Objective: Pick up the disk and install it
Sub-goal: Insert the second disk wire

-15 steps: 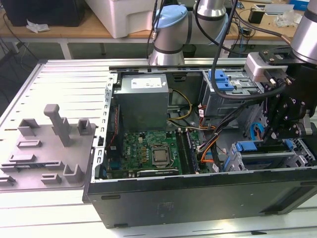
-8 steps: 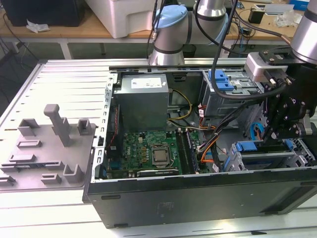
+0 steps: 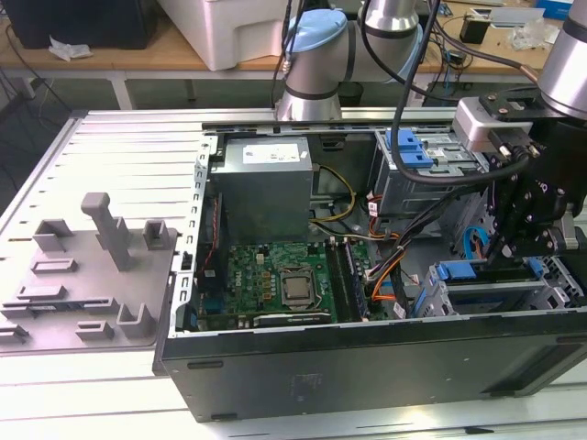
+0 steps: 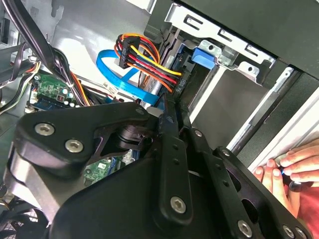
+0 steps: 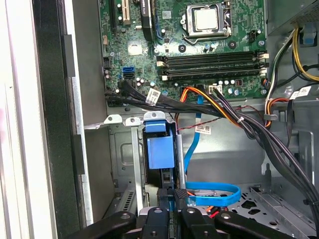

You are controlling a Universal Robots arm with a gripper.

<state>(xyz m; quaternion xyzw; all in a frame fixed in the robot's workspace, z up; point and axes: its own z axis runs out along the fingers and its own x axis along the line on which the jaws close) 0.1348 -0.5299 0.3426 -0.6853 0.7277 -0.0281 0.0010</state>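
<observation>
The disk sits on edge inside the metal drive cage (image 5: 127, 149) at the case's front corner. Its blue carrier (image 5: 160, 148) faces out of the slot, and it is the blue strip (image 3: 468, 270) on top of the cage in the exterior view. My gripper (image 5: 173, 195) hangs over that cage, with its black fingers (image 4: 169, 149) drawn together to a point. The tips are right at the near end of the disk, and I see nothing clamped between them. In the exterior view the gripper (image 3: 515, 249) stands just above the cage on that view's right.
Black, orange and blue cables (image 5: 219, 107) run close past the cage. The motherboard (image 3: 275, 280) lies mid-case and the power supply (image 3: 264, 183) behind it. A second cage with a blue carrier (image 3: 410, 147) sits at the back. A person's fingers (image 4: 286, 167) rest at the case's outer edge.
</observation>
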